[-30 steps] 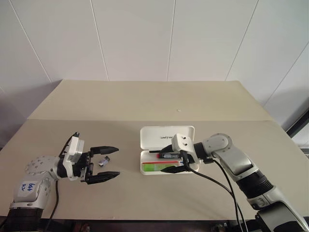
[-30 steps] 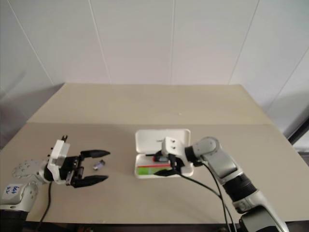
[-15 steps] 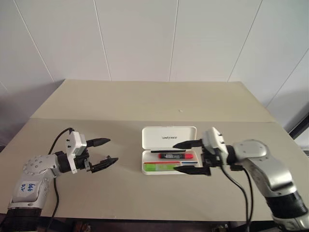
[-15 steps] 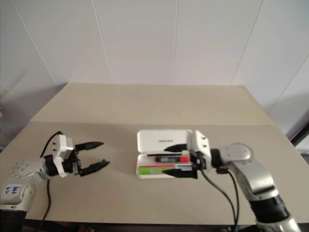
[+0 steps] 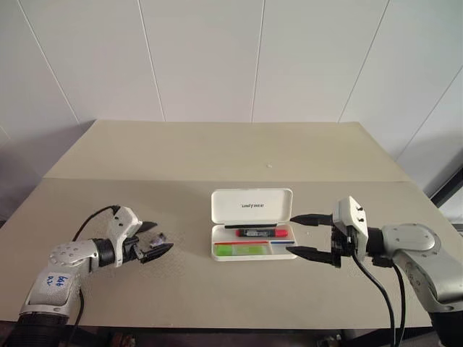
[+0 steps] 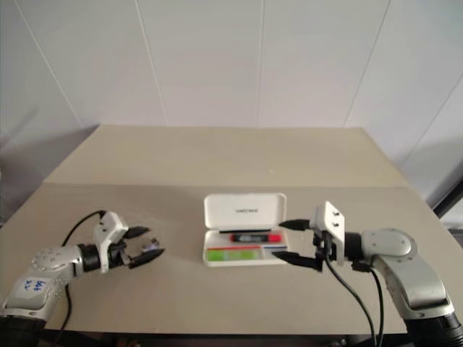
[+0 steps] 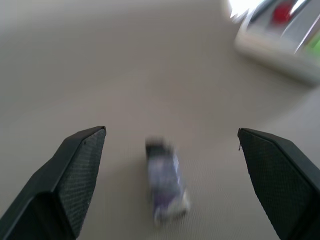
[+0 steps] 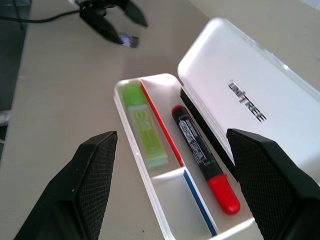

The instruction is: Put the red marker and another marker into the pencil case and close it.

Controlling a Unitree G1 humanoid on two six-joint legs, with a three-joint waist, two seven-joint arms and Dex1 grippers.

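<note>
Right wrist view looks down into the flat white hard-plastic pencil case (image 8: 220, 120), which lies on the beige desk (image 5: 217, 152) with its hinged lid raised and dark lettering showing on the lid. Inside, the short black-barrelled marker with a bright red cap (image 8: 202, 157) rests in the compartment next to the hinge, and the stubby lime-green marker (image 8: 142, 125) lies in the neighbouring compartment, a red stripe between them. A blue stripe borders a further, smaller compartment at the end near the red cap.

From the head camera, the right gripper (image 5: 307, 235) hangs just beside the case's right end, its two black fingers spread wide and grasping nothing. The left gripper (image 5: 153, 241) sits low over the desk, well apart from the case on its left, likewise released. A small dark-and-pale object (image 7: 165, 185) lies on the desk between its fingers; what it is cannot be told.
</note>
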